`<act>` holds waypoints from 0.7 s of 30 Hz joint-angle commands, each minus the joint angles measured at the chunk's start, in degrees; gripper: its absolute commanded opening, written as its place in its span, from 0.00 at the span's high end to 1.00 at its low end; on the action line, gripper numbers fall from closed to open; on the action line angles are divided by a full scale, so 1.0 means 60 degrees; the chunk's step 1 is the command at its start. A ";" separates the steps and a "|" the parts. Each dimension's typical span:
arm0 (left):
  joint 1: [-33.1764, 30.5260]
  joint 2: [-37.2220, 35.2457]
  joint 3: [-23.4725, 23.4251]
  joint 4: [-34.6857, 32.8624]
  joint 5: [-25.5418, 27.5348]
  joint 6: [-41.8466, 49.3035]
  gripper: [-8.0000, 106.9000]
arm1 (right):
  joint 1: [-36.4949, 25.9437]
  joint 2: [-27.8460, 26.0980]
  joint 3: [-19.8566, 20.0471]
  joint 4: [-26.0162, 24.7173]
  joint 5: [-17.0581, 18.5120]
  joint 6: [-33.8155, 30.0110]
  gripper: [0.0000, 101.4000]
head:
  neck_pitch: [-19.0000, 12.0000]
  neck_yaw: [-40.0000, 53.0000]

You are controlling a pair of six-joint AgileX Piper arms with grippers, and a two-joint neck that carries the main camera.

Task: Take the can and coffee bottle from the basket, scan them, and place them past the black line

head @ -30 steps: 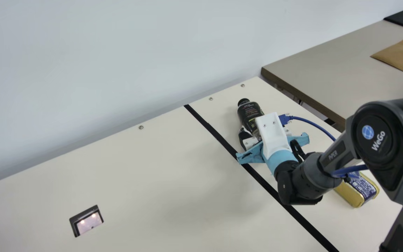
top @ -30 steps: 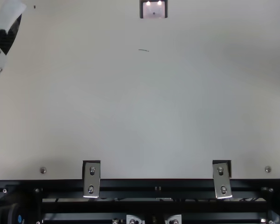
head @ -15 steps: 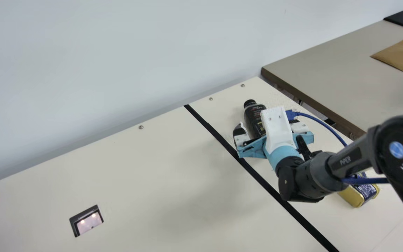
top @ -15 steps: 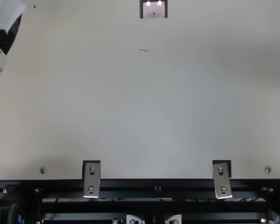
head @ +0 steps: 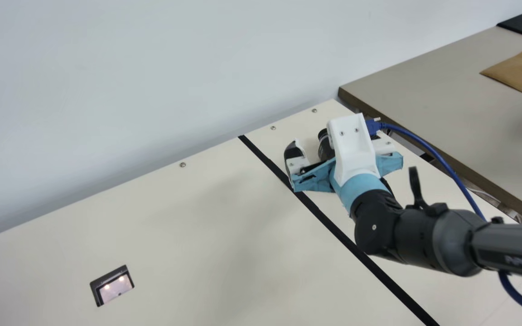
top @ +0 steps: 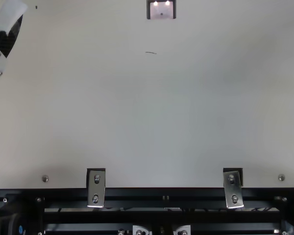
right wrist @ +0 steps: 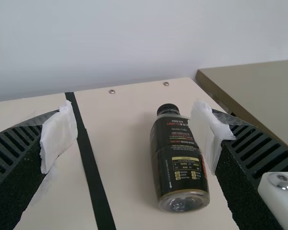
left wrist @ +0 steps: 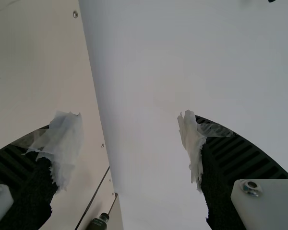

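- Fingers: right gripper (right wrist: 133,134) and left gripper (left wrist: 129,136) both spread, gripping nothing.
- Coffee bottle (right wrist: 180,158): lying past the black line (right wrist: 90,158), toward the far right corner of the tabletop (right wrist: 122,143).
- Handling: probably firm, smooth, prone to roll; regrip mid-body.

coffee bottle (right wrist: 180,165) on table (head: 175,235) — right of line (head: 333,227), wall (head: 152,81) behind

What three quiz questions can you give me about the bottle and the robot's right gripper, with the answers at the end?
1. True or false: the coffee bottle is standing upright.
2. Pick one: the right gripper is (A) shut on the bottle, (B) open, (C) shut on nothing.
3. Fill in the colour: the line beside the bottle is ____.

Key: 1 false; 2 B; 3 black.
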 commanded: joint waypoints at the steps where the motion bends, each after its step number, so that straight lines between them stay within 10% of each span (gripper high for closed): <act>1: 0.0000 0.0000 0.0000 0.0000 0.0000 0.0000 0.15 | 0.0164 -0.0614 -0.0052 0.0746 0.0596 -0.0806 0.00 | -0.0256 -0.0114; 8: 0.0000 0.0000 0.0000 0.0000 0.0000 0.0000 0.15 | 0.0251 -0.1906 -0.0468 0.2613 0.2842 -0.1925 0.00 | -0.0256 -0.0114; 15: 0.0000 0.0000 0.0000 0.0000 0.0000 0.0000 0.15 | -0.0384 -0.2581 -0.1408 0.5535 0.6512 -0.0270 0.00 | -0.0256 -0.0114; 21: 0.0000 0.0000 0.0000 0.0000 0.0000 0.0000 0.15 | -0.0701 -0.2762 -0.1503 0.5762 0.8278 0.1146 0.00 | -0.0256 -0.0114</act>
